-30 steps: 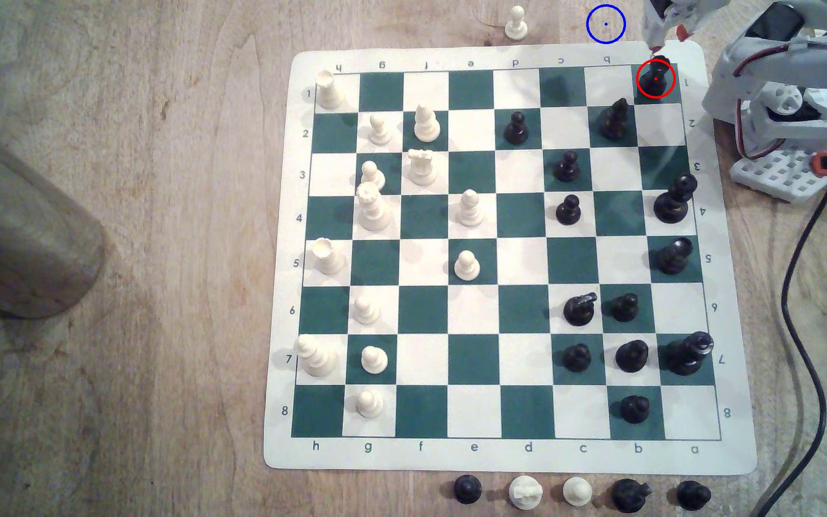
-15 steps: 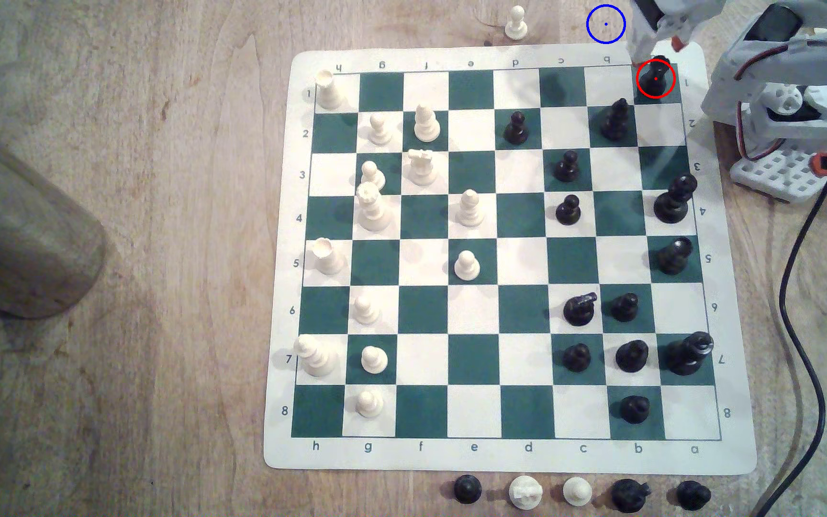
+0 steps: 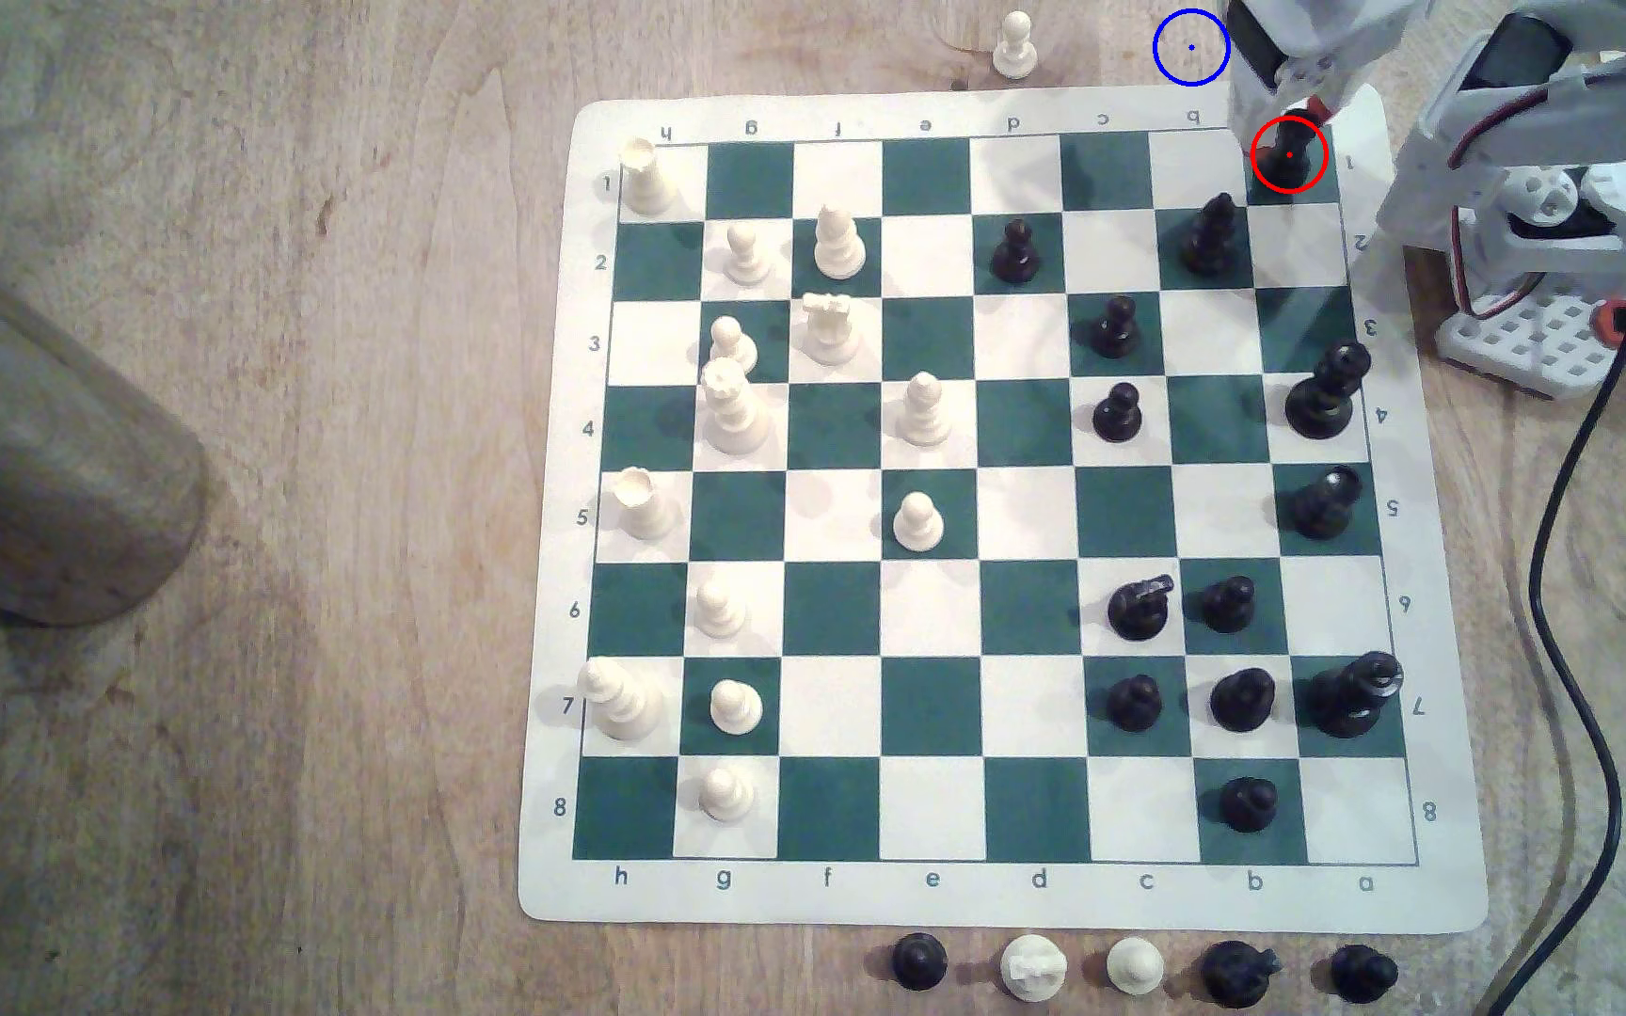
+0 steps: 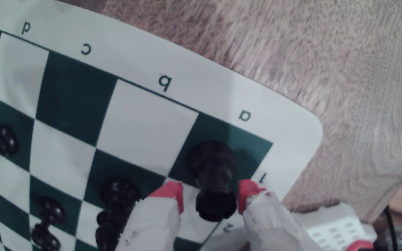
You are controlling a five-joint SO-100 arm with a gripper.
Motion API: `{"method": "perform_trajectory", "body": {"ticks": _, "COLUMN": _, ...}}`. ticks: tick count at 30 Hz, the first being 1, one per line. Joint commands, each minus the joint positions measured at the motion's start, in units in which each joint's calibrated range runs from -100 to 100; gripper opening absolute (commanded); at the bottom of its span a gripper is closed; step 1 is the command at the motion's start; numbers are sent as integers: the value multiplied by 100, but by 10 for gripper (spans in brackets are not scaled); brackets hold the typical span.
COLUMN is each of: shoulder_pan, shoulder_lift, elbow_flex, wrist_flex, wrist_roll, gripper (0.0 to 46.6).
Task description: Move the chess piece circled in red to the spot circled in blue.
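Note:
The chess piece circled in red (image 3: 1288, 158) is a small black rook on the dark corner square a1, at the board's far right in the exterior view. In the wrist view the rook (image 4: 215, 183) stands upright between my two red-tipped fingers. My gripper (image 4: 211, 194) is open, one fingertip (image 4: 174, 193) a small gap from the rook's top and the other close beside it. From outside, my gripper (image 3: 1290, 105) hangs just over the rook. The spot circled in blue (image 3: 1191, 47) is bare wood beyond the board's far edge.
A taller black piece (image 3: 1210, 234) stands on b2, next to the rook. A white pawn (image 3: 1015, 44) sits on the wood to the exterior view's left of the blue circle. The arm's base (image 3: 1552, 293) and a black cable (image 3: 1572, 586) lie along the board's right.
My gripper has come down and shifted toward the exterior view's left, so its fingers now stand either side of the rook. The rook has not moved.

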Motion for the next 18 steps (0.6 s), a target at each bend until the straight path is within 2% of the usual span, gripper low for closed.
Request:
{"method": "perform_trajectory", "body": {"ticks": 1, "shoulder_pan": -113, "shoulder_lift": 3, "elbow_flex": -74, "wrist_flex": -11, "wrist_roll": -49, "gripper": 117}}
{"method": "perform_trajectory", "body": {"ticks": 6, "shoulder_pan": -121, "shoulder_lift": 3, "elbow_flex": -74, "wrist_flex": -11, "wrist_roll": -49, "gripper": 93}}
{"method": "perform_trajectory", "body": {"ticks": 7, "shoulder_pan": -129, "shoulder_lift": 3, "elbow_flex": -74, "wrist_flex": -11, "wrist_roll": -49, "gripper": 81}}
{"method": "perform_trajectory", "body": {"ticks": 8, "shoulder_pan": -144, "shoulder_lift": 3, "elbow_flex": -74, "wrist_flex": -11, "wrist_roll": -49, "gripper": 46}}
{"method": "perform_trajectory", "body": {"ticks": 12, "shoulder_pan": -176, "shoulder_lift": 3, "elbow_flex": -74, "wrist_flex": -3, "wrist_roll": -49, "gripper": 3}}
{"method": "perform_trajectory", "body": {"ticks": 18, "shoulder_pan": -230, "shoulder_lift": -167, "elbow_flex": -174, "wrist_flex": 14, "wrist_roll": -73, "gripper": 3}}
